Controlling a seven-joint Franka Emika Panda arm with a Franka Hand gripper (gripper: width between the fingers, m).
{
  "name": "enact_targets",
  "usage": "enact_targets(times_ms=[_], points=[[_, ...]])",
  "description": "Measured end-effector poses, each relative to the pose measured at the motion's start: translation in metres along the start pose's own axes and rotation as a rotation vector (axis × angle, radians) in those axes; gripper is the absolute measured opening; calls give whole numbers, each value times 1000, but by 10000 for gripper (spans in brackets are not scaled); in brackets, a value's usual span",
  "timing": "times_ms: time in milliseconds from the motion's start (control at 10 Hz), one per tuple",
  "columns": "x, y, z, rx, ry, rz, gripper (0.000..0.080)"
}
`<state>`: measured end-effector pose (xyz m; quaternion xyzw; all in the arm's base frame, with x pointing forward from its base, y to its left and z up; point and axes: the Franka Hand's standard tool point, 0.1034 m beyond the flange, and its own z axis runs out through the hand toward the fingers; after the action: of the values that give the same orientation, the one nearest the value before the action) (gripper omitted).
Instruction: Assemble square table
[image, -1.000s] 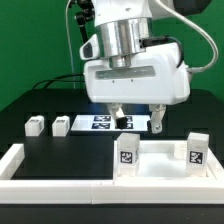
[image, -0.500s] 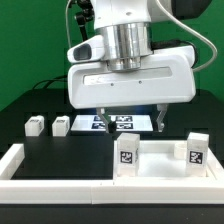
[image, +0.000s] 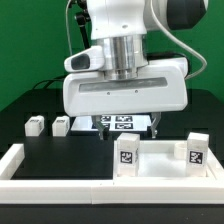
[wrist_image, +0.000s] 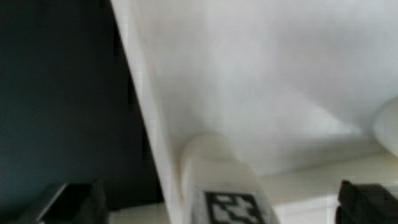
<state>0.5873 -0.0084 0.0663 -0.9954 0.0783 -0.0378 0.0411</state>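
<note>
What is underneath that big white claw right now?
The wrist view shows the white tabletop and a tagged leg below the open gripper. In the exterior view, its body hides part of the marker board.

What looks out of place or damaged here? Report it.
Nothing stands out. Two loose legs lie side by side on the black table; the tabletop sits level; the end effector is open.
</note>
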Motion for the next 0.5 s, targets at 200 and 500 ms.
enact_targets(times_ms=[200, 500], points=[[-12, 14, 27, -26, -20, 20, 649], [-15, 11, 52, -43, -17, 7, 649]])
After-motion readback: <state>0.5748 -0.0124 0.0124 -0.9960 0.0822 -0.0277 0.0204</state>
